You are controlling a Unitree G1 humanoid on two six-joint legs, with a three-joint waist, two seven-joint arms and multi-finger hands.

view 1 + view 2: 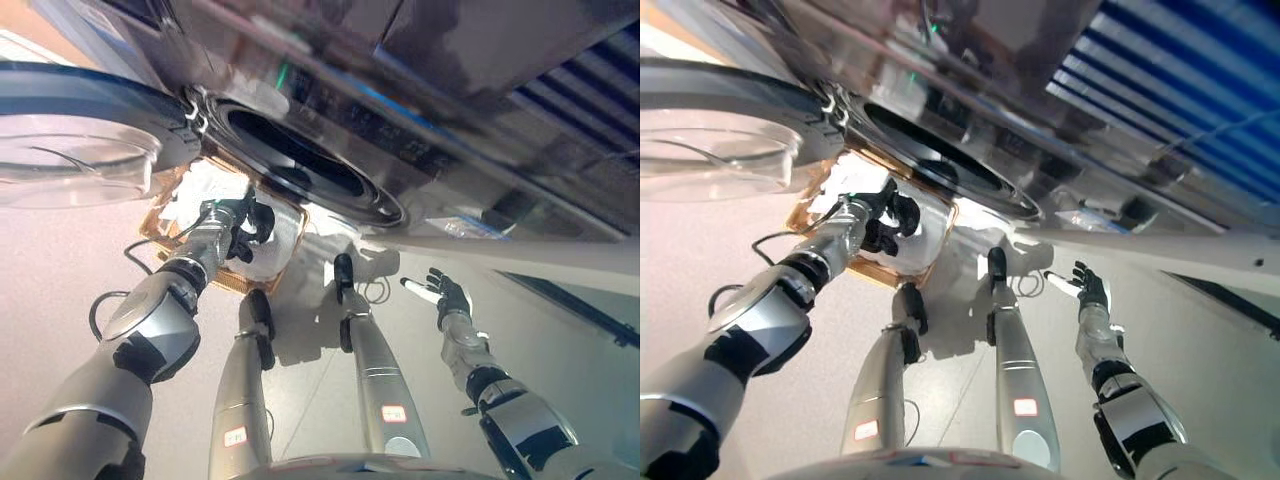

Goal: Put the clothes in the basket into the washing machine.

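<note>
The washing machine fills the top of both views, its dark drum opening (300,160) facing down toward me. Its round glass door (80,145) is swung open to the left. Just below the opening stands a brown woven basket (880,275) holding white clothes (930,238). My left hand (243,225) reaches into the basket, its dark fingers curled closed above the white cloth. My right hand (443,296) hangs at the right, well away from the basket, fingers spread and holding nothing.
The machine's front panel (480,215) runs along the upper right. Pale floor (60,260) lies to the left of the basket and between basket and right hand.
</note>
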